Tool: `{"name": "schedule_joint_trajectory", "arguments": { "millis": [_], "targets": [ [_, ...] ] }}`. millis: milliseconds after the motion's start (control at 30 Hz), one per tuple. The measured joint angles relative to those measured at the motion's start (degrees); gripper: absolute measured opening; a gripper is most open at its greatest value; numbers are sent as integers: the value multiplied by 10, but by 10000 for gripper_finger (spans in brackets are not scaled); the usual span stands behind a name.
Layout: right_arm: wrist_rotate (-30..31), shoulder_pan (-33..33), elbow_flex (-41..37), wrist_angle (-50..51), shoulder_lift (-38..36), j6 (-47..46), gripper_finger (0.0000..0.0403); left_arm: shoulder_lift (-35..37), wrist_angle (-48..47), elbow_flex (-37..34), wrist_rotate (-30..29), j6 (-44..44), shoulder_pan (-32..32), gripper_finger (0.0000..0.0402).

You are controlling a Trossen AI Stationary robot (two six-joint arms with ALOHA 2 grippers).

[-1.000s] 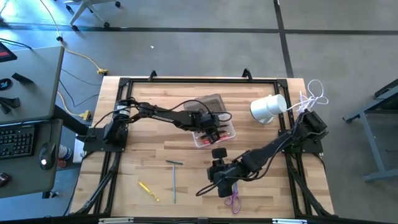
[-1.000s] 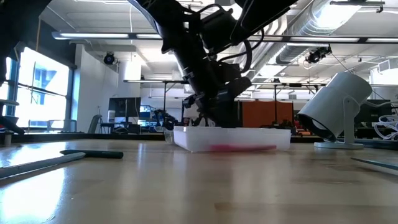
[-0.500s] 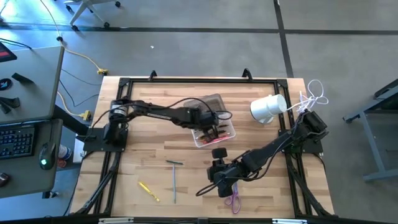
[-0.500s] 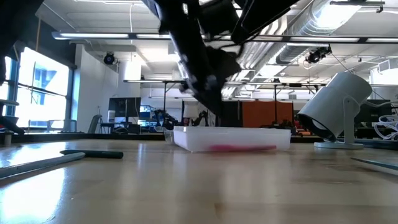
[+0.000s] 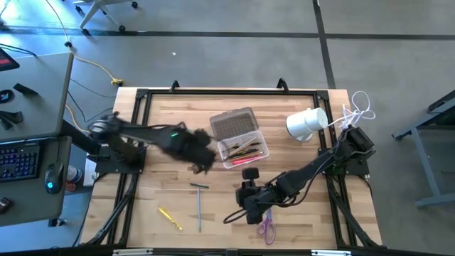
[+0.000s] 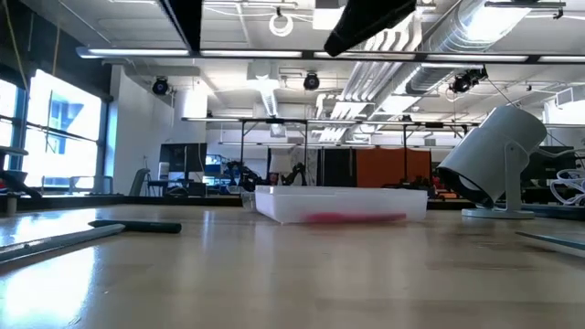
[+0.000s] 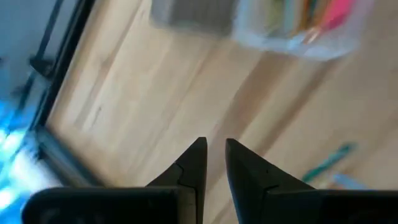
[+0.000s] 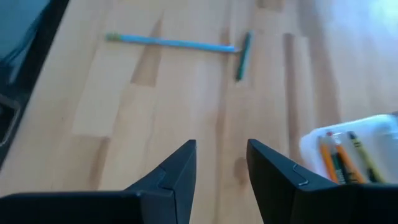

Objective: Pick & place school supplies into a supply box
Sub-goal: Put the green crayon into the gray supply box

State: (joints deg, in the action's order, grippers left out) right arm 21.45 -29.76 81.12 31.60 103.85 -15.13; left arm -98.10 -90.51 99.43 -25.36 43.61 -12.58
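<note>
1. Between the left fingers (image 7: 212, 163), which stand a narrow gap apart and pinch nothing, shows bare table (image 7: 143, 93).
2. Beyond them lies the box (image 5: 240, 139), lid open, pencils (image 5: 243, 150) inside.
3. Right fingers (image 8: 221, 163), spread and empty, hover near scissors (image 5: 266, 227); a blue pencil (image 8: 171, 42) and green pen (image 8: 243, 55) lie farther off.

grey floor (image 5: 213, 50), desk with keyboard (image 5: 20, 160) beside the table, bright windows (image 6: 50, 128), ceiling ducts (image 6: 457, 41)

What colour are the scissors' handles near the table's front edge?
Purple. The scissors lie just beside the right gripper; the high view shows them best.
</note>
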Motion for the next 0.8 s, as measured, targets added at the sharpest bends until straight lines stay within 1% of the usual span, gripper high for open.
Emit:
{"name": "schedule_joint_trajectory", "arguments": {
  "millis": [67, 167, 233, 333, 400, 467, 500, 533, 567, 600, 633, 700, 800],
  "targets": [
    [20, 0, 0, -10, 0, 0, 126, 44, 12, -11, -17, 34, -50, 95],
    [36, 1, -6, -44, 1, 1, 126, 83, 5, -26, -68, 112, -126, 96],
    [42, 4, -23, -83, 3, 8, 126, 104, 9, -56, -93, 157, -180, 96],
    [46, 9, -68, -174, 4, 12, 126, 118, 4, -103, -130, 237, -247, 96],
    [47, 17, -107, -265, 4, 15, 126, 118, 6, -146, -158, 304, -288, 96],
    [36, 28, -153, -365, 4, 38, 126, 121, 7, -187, -191, 377, -323, 96],
    [15, 35, -176, -416, 4, 55, 126, 123, 3, -206, -205, 412, -335, 96],
    [-20, 41, -195, -456, 5, 78, 126, 123, 3, -227, -215, 442, -344, 96],
    [-50, 49, -211, -495, 6, 100, 126, 123, 3, -247, -215, 469, -351, 96],
    [-68, 56, -223, -532, 13, 111, 126, 121, 6, -265, -209, 491, -353, 96],
    [-70, 63, -228, -558, 19, 112, 126, 120, 6, -281, -200, 510, -351, 96],
    [-65, 78, -225, -574, 37, 97, 126, 123, 4, -308, -183, 539, -350, 96],
    [-86, 103, -170, -547, 77, 101, 126, 138, 8, -341, -176, 567, -350, 96]
  ]
}}
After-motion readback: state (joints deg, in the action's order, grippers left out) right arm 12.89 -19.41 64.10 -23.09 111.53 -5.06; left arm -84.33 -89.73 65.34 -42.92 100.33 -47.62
